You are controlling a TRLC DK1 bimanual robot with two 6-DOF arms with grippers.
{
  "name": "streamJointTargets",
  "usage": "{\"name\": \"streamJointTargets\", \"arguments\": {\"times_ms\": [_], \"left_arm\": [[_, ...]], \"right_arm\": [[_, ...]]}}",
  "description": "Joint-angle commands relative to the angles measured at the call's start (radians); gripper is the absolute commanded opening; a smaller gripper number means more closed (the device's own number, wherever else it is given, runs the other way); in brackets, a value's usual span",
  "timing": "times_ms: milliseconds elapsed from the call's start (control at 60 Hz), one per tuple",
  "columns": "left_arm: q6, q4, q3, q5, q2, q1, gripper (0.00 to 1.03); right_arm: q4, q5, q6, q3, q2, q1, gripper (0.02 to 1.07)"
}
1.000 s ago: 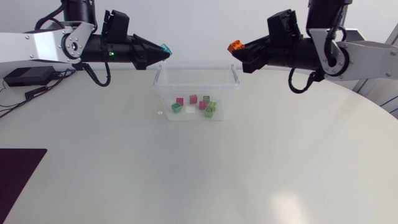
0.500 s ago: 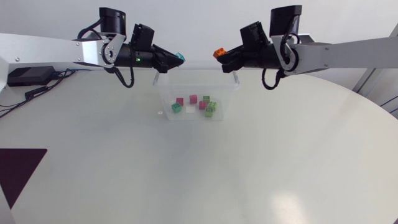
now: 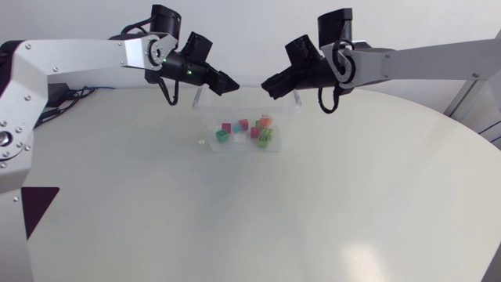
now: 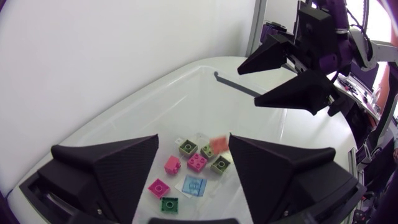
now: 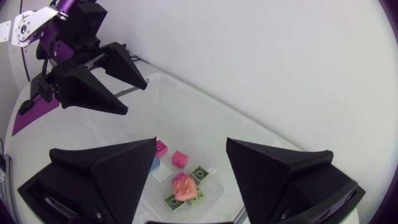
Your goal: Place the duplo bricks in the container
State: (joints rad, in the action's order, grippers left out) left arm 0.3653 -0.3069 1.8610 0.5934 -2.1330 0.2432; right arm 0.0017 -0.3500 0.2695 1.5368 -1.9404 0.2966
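Note:
A clear plastic container (image 3: 205, 125) stands at the table's far middle with several pink and green duplo bricks (image 3: 243, 124) inside. My left gripper (image 3: 228, 84) hangs open over its left rim, and my right gripper (image 3: 268, 83) is open over its right rim, with nothing between the fingers of either. An orange brick (image 3: 266, 121) shows blurred inside the container, also in the left wrist view as the orange brick (image 4: 217, 144) and in the right wrist view as the orange brick (image 5: 183, 186). A light blue brick (image 4: 194, 185) lies among the others. My right gripper (image 4: 247, 87) is to the right of the left one.
A dark mat (image 3: 35, 207) lies at the table's near left edge. Cables (image 3: 66, 94) run along the far left behind my left arm. The round table's edge curves along the right.
Both arms swung inward until their grippers were over the container. Both grippers opened: the teal brick left the left gripper, the orange brick left the right, and both are now in the container.

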Motion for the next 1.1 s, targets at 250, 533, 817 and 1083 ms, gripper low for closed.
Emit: {"name": "streamJointTargets", "arguments": {"times_ms": [250,533,817,1083], "left_arm": [[-0.218,0.477,-0.385,-0.017,0.340,-0.035,1.00],[-0.210,0.434,-0.530,-0.103,0.487,-0.114,0.99],[-0.174,0.370,-0.732,-0.326,0.622,-0.163,0.99],[-0.160,0.473,-1.005,-0.488,0.825,-0.159,0.99]], "right_arm": [[0.233,0.074,-0.058,-0.239,0.285,-0.013,1.03],[0.247,0.128,-0.061,-0.423,0.403,-0.114,1.03],[0.190,0.250,-0.059,-0.580,0.517,-0.217,1.03],[0.239,0.289,-0.018,-0.787,0.686,-0.261,1.03]]}}
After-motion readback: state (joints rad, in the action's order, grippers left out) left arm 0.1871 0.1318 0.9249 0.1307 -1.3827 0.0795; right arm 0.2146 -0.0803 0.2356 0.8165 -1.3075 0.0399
